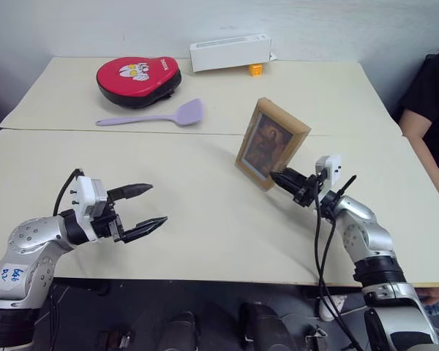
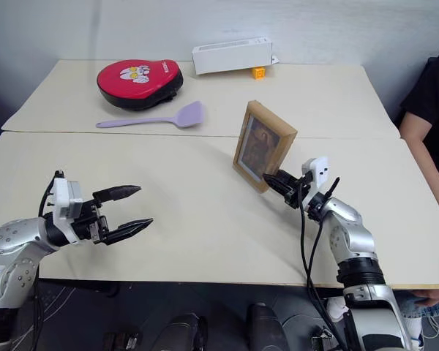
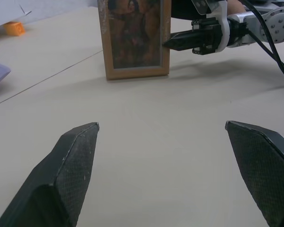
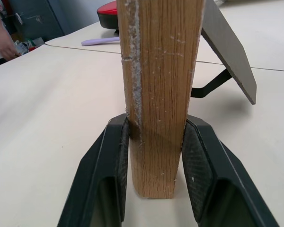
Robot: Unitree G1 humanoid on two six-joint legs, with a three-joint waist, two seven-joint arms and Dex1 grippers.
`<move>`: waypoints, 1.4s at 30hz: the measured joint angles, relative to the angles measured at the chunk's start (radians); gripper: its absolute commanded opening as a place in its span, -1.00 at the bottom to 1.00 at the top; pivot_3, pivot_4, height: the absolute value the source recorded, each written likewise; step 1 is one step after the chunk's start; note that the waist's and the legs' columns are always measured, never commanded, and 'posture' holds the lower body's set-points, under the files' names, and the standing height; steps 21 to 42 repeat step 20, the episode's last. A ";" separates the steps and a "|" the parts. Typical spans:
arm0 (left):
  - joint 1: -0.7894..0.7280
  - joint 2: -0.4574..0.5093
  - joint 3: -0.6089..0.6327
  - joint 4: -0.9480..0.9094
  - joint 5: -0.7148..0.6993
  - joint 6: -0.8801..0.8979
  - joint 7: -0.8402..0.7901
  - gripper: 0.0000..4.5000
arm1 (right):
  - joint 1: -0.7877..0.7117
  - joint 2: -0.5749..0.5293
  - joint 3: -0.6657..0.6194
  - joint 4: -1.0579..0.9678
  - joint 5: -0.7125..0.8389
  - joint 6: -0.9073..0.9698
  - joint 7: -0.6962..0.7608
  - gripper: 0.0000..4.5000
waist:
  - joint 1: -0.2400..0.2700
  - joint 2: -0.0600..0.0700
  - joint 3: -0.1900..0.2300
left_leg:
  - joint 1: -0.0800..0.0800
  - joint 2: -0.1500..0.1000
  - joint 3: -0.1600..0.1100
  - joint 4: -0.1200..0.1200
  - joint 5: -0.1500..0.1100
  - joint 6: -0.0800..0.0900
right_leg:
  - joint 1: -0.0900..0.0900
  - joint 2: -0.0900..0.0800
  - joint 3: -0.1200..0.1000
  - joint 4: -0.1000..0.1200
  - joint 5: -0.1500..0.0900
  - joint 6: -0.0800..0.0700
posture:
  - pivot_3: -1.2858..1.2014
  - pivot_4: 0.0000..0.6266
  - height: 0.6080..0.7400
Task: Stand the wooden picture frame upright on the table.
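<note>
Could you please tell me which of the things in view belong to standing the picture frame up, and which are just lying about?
Part of the job:
wooden picture frame, upright, stand folded out behind
right gripper, closed on the frame's edge
table

Lying about:
left gripper, open, apart from the frame
red pad
purple spatula
white box
small orange block

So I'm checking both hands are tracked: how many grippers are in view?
2. The left gripper hovers open over the near table; the right gripper clamps the wooden picture frame's edge.

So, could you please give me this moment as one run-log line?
frame: wooden picture frame upright on table, stand out | right tool: shut on frame edge | left tool: open, apart
</note>
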 measured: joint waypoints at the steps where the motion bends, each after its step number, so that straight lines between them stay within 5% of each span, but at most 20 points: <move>1: -0.001 0.000 0.000 0.000 0.001 0.002 -0.002 1.00 | 0.012 0.000 -0.003 0.004 -0.011 0.014 -0.002 0.05 | 0.000 0.000 0.000 | -0.001 0.000 0.000 0.000 0.000 0.000 | 0.000 0.000 0.000 0.000 0.000 0.000 | 0.03 -0.52 1.00; 7: 0.000 0.000 0.005 0.005 0.015 0.013 -0.023 1.00 | 0.057 -0.007 -0.041 -0.020 -0.024 0.026 0.033 0.98 | 0.001 0.001 0.000 | -0.002 0.000 0.000 0.000 0.000 0.000 | -0.002 0.000 0.000 0.000 0.000 0.000 | 0.03 -0.52 1.00; 13: 0.048 0.000 0.030 0.069 0.080 -0.035 -0.041 1.00 | 0.178 -0.102 -0.071 -0.145 -0.034 -0.002 0.147 0.98 | 0.001 0.001 0.000 | -0.002 0.000 0.000 -0.001 0.000 0.001 | -0.001 0.000 0.000 -0.001 0.000 0.000 | 0.03 -0.52 1.00; 20: 0.202 0.018 0.102 0.140 0.235 -0.193 -0.030 1.00 | 0.443 -0.257 -0.116 -0.251 -0.195 -0.463 0.343 0.98 | 0.003 0.000 0.000 | 0.001 0.000 0.001 -0.002 -0.002 0.003 | 0.002 0.000 0.000 -0.008 0.000 0.001 | 0.03 -0.52 1.00; 42: 0.202 0.018 0.102 0.140 0.235 -0.193 -0.030 1.00 | 0.443 -0.257 -0.116 -0.251 -0.195 -0.463 0.343 0.98 | 0.003 0.000 0.000 | 0.001 0.000 0.001 -0.002 -0.002 0.003 | 0.002 0.000 0.000 -0.008 0.000 0.001 | 0.03 -0.52 1.00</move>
